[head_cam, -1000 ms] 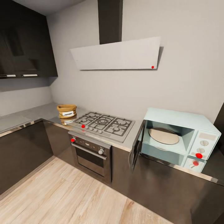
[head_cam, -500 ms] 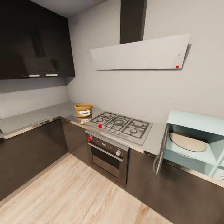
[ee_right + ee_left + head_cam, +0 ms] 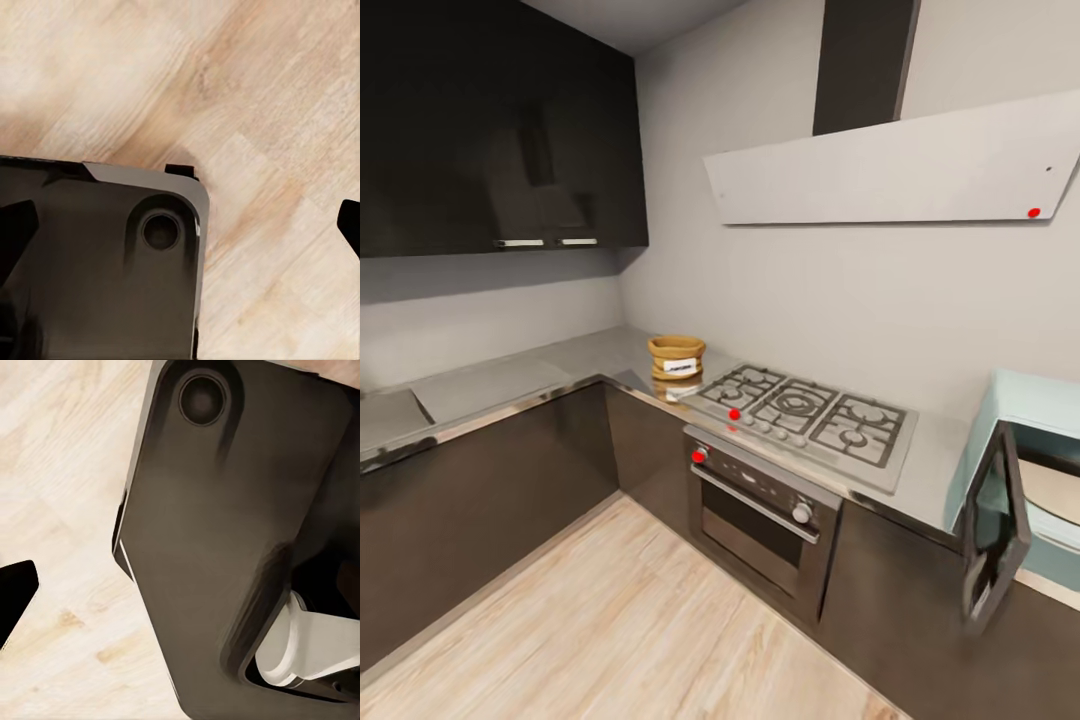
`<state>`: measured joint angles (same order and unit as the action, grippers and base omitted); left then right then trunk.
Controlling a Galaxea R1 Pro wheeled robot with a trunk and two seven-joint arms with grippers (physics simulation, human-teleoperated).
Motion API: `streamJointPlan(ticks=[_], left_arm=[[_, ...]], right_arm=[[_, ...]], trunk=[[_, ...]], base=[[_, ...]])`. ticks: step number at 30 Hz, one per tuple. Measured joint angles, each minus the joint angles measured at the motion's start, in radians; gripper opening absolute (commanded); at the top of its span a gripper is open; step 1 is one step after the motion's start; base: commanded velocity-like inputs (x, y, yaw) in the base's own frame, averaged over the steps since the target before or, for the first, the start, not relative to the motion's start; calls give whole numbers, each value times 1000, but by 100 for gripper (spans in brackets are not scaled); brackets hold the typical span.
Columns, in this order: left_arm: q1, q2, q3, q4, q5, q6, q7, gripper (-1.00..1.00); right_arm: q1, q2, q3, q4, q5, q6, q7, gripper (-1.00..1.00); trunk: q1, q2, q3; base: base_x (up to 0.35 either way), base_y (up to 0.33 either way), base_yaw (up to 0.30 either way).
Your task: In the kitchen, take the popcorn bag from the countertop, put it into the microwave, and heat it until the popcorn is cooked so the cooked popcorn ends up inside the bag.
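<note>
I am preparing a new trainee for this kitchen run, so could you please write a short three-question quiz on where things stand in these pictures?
1. True or false: the popcorn bag is already inside the microwave.
2. Which stands nearest the bag? A) the gas hob B) the microwave C) the extractor hood
3. Fill in: the microwave door is ____.

Key
1. False: it rests on the countertop, in the corner stretch just beside the hob.
2. A.
3. Open: it swings out over the dark cabinets, showing the pale interior behind it.
</note>
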<state>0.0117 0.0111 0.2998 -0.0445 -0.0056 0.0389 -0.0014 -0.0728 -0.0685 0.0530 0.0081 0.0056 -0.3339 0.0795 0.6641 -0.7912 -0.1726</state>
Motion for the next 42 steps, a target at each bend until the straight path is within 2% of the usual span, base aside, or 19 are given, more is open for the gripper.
streamJointPlan(ticks=[24,32,37,42], left_arm=[[0,1,0,0,0,0,0,100],[0,1,0,0,0,0,0,100],[0,20,1,0,0,0,1,100],[0,24,2,0,0,0,1,100]], right_arm=[[0,0,-5,1,-1,2,1,100],[0,1,-5,5,-1,2,1,100],[0,2,-5,6,-1,0,1,100],[0,5,-6,6,-2,1,0,100]], trunk=[[0,0,0],[0,0,0],[0,0,0],[0,0,0]], base=[[241,223,-8],[233,224,-221],[209,236,-242],[164,263,-87]])
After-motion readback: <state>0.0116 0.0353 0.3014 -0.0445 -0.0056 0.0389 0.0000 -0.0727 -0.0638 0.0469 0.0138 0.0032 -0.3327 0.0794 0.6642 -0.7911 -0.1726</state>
